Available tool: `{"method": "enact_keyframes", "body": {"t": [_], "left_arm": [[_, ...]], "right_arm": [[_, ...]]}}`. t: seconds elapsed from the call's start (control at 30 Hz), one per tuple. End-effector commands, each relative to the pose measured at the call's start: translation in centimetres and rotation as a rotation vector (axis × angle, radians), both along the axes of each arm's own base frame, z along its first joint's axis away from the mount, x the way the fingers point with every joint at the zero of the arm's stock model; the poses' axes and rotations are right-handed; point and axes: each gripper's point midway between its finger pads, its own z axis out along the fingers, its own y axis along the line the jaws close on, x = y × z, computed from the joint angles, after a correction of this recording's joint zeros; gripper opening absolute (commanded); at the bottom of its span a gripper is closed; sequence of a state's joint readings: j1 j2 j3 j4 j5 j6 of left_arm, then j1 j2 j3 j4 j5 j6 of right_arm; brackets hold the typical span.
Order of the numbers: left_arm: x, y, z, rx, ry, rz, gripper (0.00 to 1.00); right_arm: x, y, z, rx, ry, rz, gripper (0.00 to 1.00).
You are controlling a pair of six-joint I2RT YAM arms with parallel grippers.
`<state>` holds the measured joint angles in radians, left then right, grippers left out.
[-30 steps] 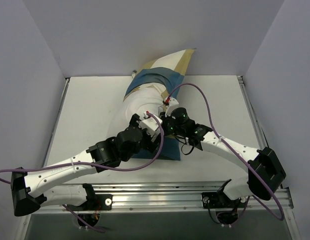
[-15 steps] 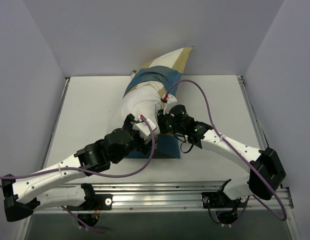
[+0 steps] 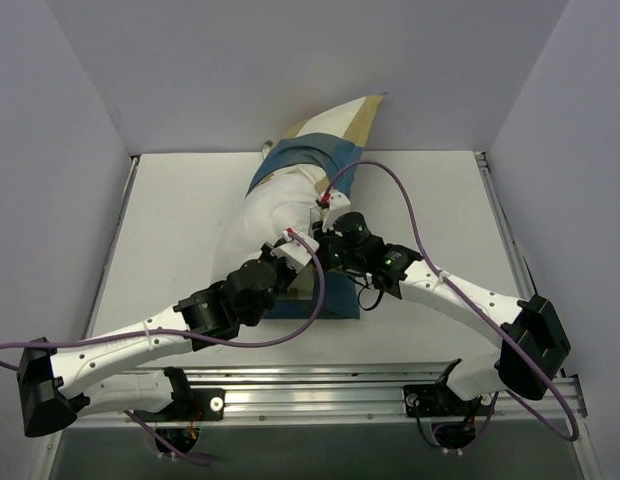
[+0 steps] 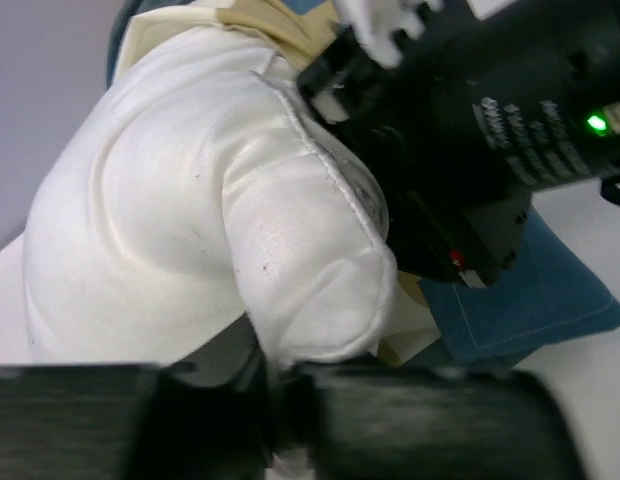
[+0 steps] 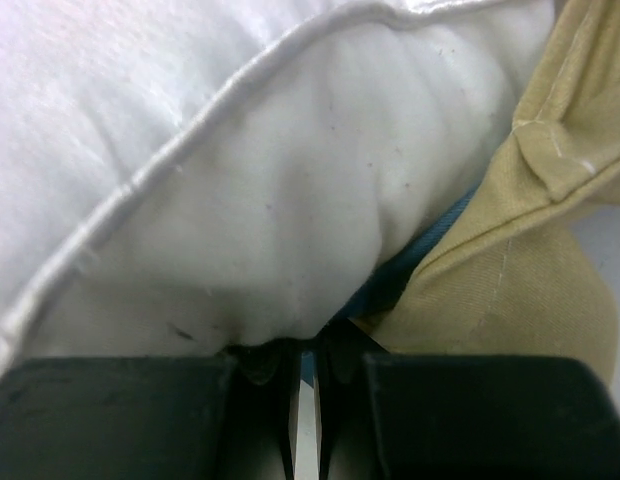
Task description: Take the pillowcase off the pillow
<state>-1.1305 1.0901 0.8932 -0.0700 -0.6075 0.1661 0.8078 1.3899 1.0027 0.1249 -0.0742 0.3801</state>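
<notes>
The white pillow (image 3: 270,210) lies across the middle of the table, its far end still inside the teal, tan and white pillowcase (image 3: 312,157). My left gripper (image 3: 288,250) is shut on the pillow's near corner; in the left wrist view that white corner (image 4: 320,300) runs down into the jaws of the left gripper (image 4: 280,410). My right gripper (image 3: 322,224) sits right beside it, shut on the pillowcase's edge. In the right wrist view, blue and tan pillowcase (image 5: 530,250) fabric leads into the closed right gripper (image 5: 308,385) under the pillow (image 5: 240,150).
A blue flap of the cover (image 3: 340,295) lies flat on the white table (image 3: 180,230) beneath both wrists. Grey walls close in on three sides. A metal rail (image 3: 320,385) runs along the near edge. Purple cables (image 3: 410,215) loop over the arms.
My left gripper has gone from open to shut on the pillow's corner. The left arm swung a little left, then back. The right arm edged slightly toward the pillow.
</notes>
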Motion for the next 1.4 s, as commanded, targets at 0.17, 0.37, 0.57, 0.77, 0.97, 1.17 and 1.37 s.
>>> {"method": "enact_keyframes", "body": {"t": [0.17, 0.37, 0.57, 0.77, 0.97, 1.17, 1.37], "left_arm": [[2.5, 5.7, 7.2, -0.430, -0.021, 0.292, 0.02], [1.3, 8.0, 6.5, -0.570, 0.143, 0.335, 0.02], [-2.1, 8.2, 8.3, -0.686, 0.287, 0.235, 0.02], [-5.0, 9.2, 10.4, -0.671, 0.404, 0.191, 0.02], [-6.7, 12.1, 11.7, -0.590, 0.409, 0.213, 0.02], [-7.5, 17.4, 13.0, -0.495, 0.306, 0.325, 0.02], [-6.3, 16.5, 11.8, -0.382, 0.253, 0.288, 0.02]], "right_arm": [[2.9, -1.2, 7.1, 0.125, -0.200, -0.133, 0.00], [5.2, -5.7, 7.8, 0.093, -0.218, -0.278, 0.00], [8.8, -14.5, 6.2, 0.010, -0.178, -0.609, 0.00], [10.8, -21.9, 4.6, 0.043, -0.109, -0.827, 0.00], [11.4, -27.5, 3.9, -0.009, -0.072, -0.988, 0.00], [10.2, -34.0, 0.9, -0.022, 0.046, -1.182, 0.00], [11.0, -33.2, 0.3, 0.083, 0.092, -1.083, 0.00]]}}
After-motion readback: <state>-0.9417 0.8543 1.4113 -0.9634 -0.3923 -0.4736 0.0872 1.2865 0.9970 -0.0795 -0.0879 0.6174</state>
